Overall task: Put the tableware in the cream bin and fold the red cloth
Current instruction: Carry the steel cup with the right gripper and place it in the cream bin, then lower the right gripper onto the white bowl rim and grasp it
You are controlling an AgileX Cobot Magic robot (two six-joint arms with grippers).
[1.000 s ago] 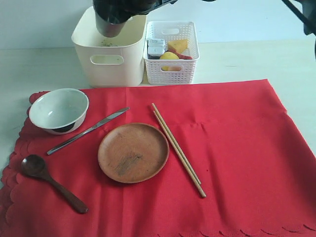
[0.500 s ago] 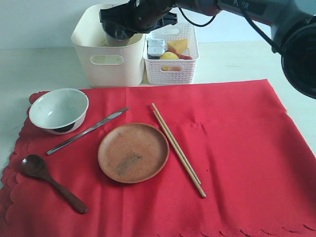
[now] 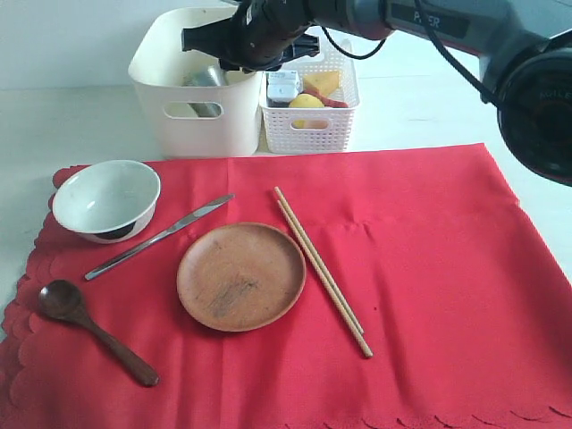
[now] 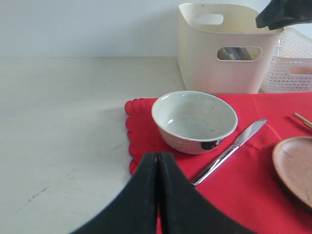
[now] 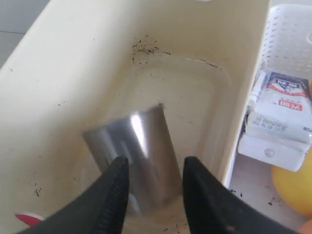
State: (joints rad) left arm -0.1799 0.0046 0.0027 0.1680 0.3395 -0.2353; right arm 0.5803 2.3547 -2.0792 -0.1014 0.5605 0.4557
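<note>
While the right gripper (image 5: 155, 168) hangs over the bin (image 3: 197, 134) at the cloth's (image 3: 402, 268) 11 o'clock, fingers (image 5: 114, 195) spread and cup (image 5: 134, 141) down inside, lift straight up to clear the rim; left fingers (image 4: 146, 195) pressed together.

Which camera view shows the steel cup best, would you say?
The right wrist view: the steel cup lies inside the cream bin beyond the open right gripper, though blurred. The exterior view shows part over the rim; the left wrist view, perhaps a sliver through the handle cutout.
</note>
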